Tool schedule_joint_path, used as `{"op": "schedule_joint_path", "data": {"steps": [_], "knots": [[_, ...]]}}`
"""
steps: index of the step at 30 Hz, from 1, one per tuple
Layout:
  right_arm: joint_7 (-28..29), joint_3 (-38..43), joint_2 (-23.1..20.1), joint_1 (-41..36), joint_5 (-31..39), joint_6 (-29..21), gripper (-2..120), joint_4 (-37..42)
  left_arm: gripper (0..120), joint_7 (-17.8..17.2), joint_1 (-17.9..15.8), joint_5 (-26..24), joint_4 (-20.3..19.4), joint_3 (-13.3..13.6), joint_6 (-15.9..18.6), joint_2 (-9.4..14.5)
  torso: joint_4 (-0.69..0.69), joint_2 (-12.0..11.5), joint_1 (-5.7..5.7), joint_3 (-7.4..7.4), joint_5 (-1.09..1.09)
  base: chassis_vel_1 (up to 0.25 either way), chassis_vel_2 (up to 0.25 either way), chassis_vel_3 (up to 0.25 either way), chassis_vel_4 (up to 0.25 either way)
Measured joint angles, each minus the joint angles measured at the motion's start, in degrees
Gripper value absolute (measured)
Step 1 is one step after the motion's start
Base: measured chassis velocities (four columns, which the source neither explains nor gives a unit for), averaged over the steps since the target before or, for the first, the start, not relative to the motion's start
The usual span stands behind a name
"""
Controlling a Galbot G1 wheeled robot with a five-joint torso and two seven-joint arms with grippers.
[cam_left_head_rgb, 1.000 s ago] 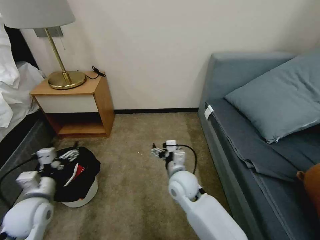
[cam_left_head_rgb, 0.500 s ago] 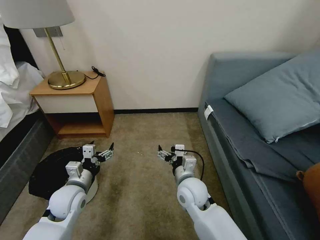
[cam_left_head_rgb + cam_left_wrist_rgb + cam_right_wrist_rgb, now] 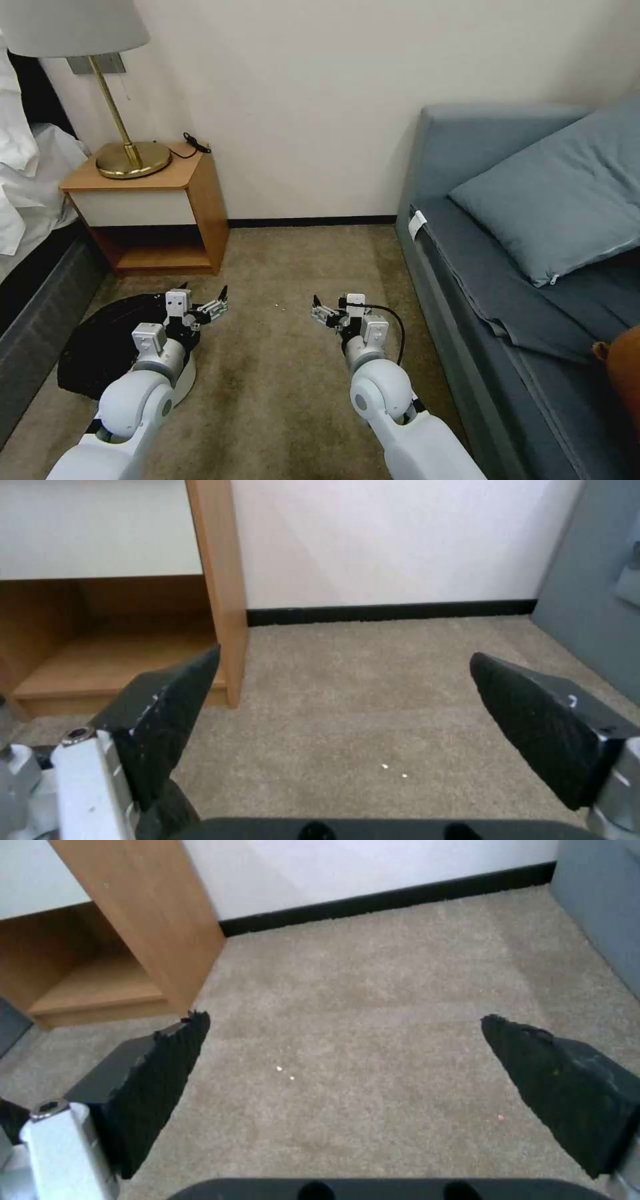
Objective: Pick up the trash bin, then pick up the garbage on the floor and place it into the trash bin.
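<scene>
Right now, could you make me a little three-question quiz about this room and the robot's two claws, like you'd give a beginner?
1. True or false: the left gripper is clamped on the trash bin.
2. Which piece of furniture stands nearest the bin? A) the bedside table B) the sofa C) a wardrobe
3. Fill in: both grippers hang over the bare ____, fingers spread.

Key:
1. False. It is open, beside the bin's far rim, holding nothing.
2. A.
3. Carpet. The right gripper is open too, and apart from a few pale specks no litter lies between them.
</scene>
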Motion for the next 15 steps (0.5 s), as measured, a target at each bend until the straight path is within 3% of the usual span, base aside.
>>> {"op": "schedule_joint_path", "data": {"steps": [15], "knots": [[-0.02, -0.06, -0.01, 0.06, -0.03, 0.00, 100, -0.05, 100, -0.01, 0.05, -0.07, -0.02, -0.13, -0.05, -0.04, 0.00, 0.00, 0.00, 0.00, 0.00, 0.000, 0.000, 0.000, 0.000]]}}
